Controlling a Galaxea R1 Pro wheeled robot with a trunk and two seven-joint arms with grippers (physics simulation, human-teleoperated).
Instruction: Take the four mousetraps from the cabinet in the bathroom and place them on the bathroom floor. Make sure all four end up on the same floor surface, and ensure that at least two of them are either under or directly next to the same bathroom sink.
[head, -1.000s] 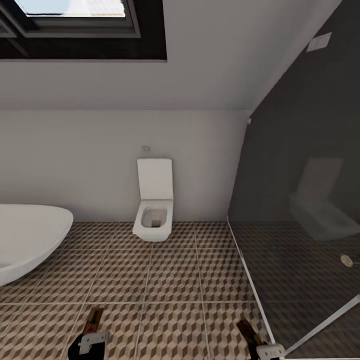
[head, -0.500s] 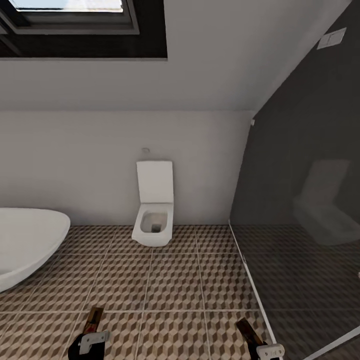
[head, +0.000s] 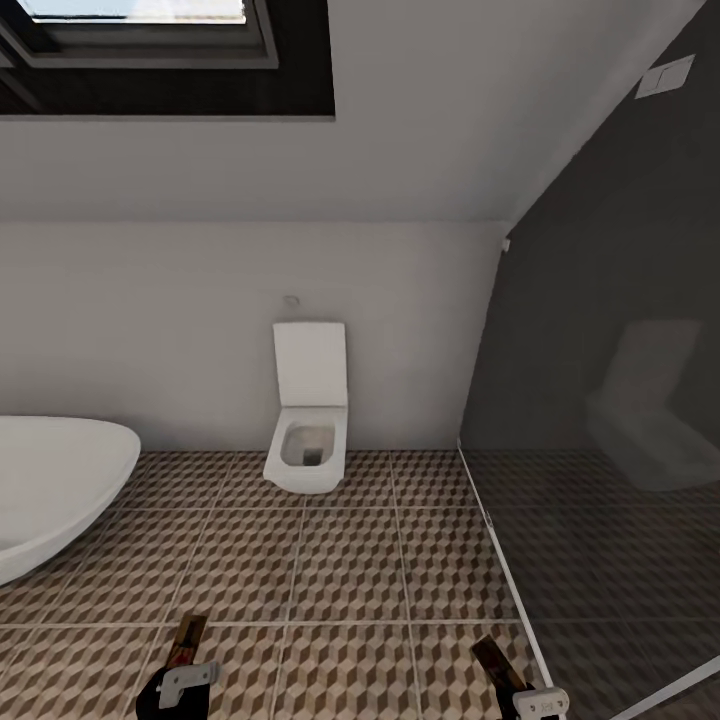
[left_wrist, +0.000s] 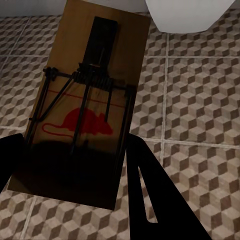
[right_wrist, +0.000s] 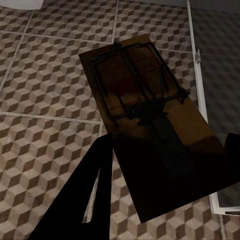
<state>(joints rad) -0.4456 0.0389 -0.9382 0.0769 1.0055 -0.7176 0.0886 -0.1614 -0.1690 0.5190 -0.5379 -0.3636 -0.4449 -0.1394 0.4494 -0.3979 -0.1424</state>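
Observation:
In the left wrist view a brown wooden mousetrap (left_wrist: 85, 115) with dark wire and a red mouse print sits between the black fingers of my left gripper (left_wrist: 75, 175), which is shut on it above the cube-patterned bathroom floor (left_wrist: 200, 100). My right gripper (right_wrist: 160, 175) is shut on a second mousetrap (right_wrist: 145, 110) over the same tiles. The head view has both at its lower edge: the left gripper (head: 180, 682) with its mousetrap (head: 188, 640), and the right gripper (head: 528, 698) with its mousetrap (head: 492, 658). The cabinet and the sink are out of view.
A white square toilet (head: 308, 430) stands against the far wall, straight ahead. A white oval bathtub (head: 50, 480) juts in from the left. At the right a dark glass shower screen (head: 600, 450) rises from a white floor rail (head: 505, 570). Patterned tiles (head: 350, 560) spread between them.
The head view shifted slightly a second ago, so the toilet and tub sit a bit lower, then it held still. Both grippers keep their mousetraps in the same pose.

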